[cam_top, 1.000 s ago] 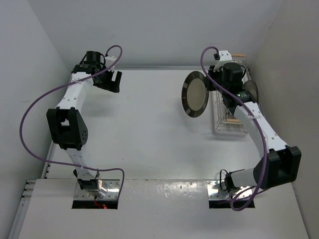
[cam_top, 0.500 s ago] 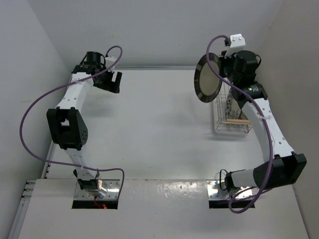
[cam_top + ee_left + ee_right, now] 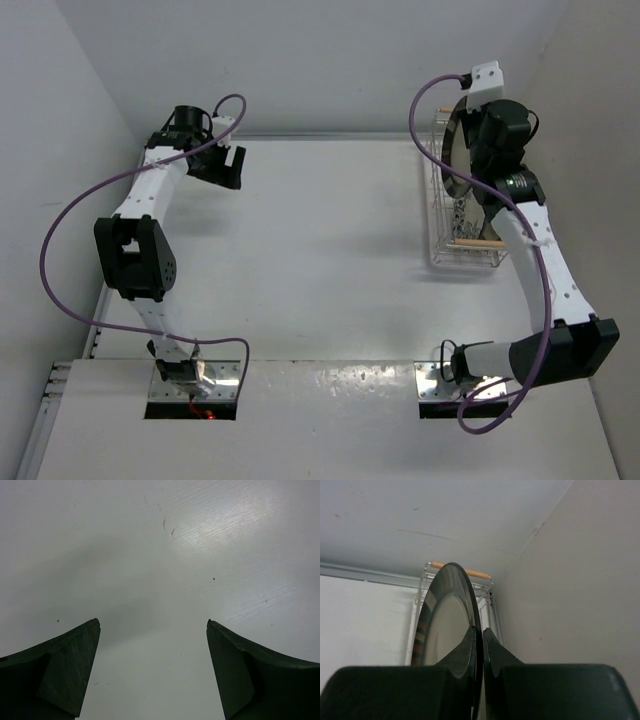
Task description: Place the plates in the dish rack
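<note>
From above, the right gripper point(image 3: 475, 150) is clamped on the rim of a dark-rimmed plate point(image 3: 453, 140), held on edge over the far end of the rack point(image 3: 437, 230). The left gripper point(image 3: 228, 165) hangs well apart over the table point(image 3: 320, 230). The left wrist view shows its jaws spread wide with only bare surface beneath. In the right wrist view the fingers point(image 3: 470, 645) pinch the plate point(image 3: 442, 615) upright, and the rack's wooden handle point(image 3: 460, 570) shows beyond it. The step in hand looks like lowering. It should go best with the plate vertical, lined up with a slot, brought straight down, and released only once the wires bear the bottom edge.
</note>
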